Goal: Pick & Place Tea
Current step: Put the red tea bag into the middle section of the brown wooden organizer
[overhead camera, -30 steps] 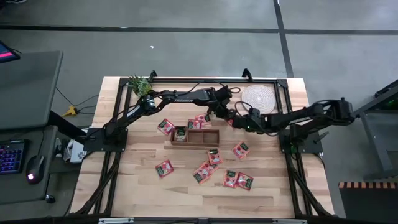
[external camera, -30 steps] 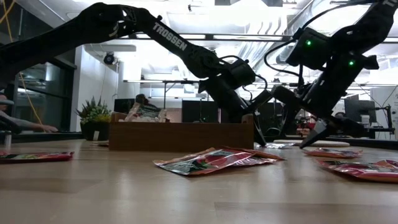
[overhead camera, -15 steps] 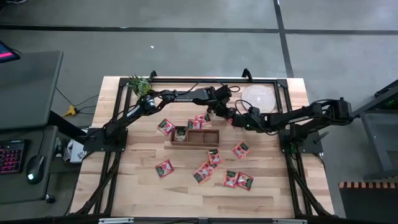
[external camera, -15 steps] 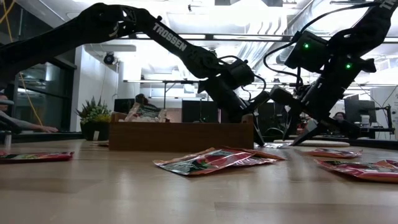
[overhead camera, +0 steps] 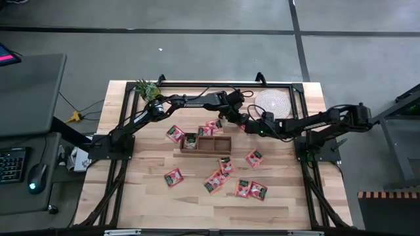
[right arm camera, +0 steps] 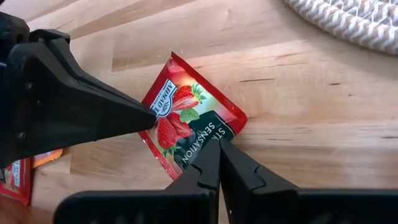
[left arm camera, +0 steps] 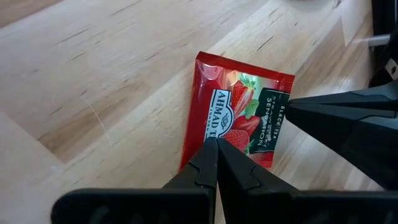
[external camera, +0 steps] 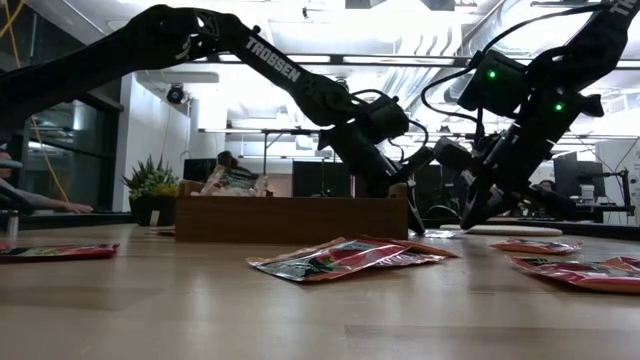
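Both grippers meet at one sachet (left arm camera: pixel 239 121), frame centre.
Left gripper (left arm camera: pixel 216 149) and right gripper (right arm camera: pixel 219 151) reach inward, fingers clenched, tips apparently pressing its opposite edges.

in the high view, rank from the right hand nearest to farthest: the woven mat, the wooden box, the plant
From the right hand, shut beside the left hand:
1. Woven mat, at the table's far edge near this hand.
2. Wooden box, mid-table, toward the left arm's side.
3. Plant, far corner on the left arm's side.
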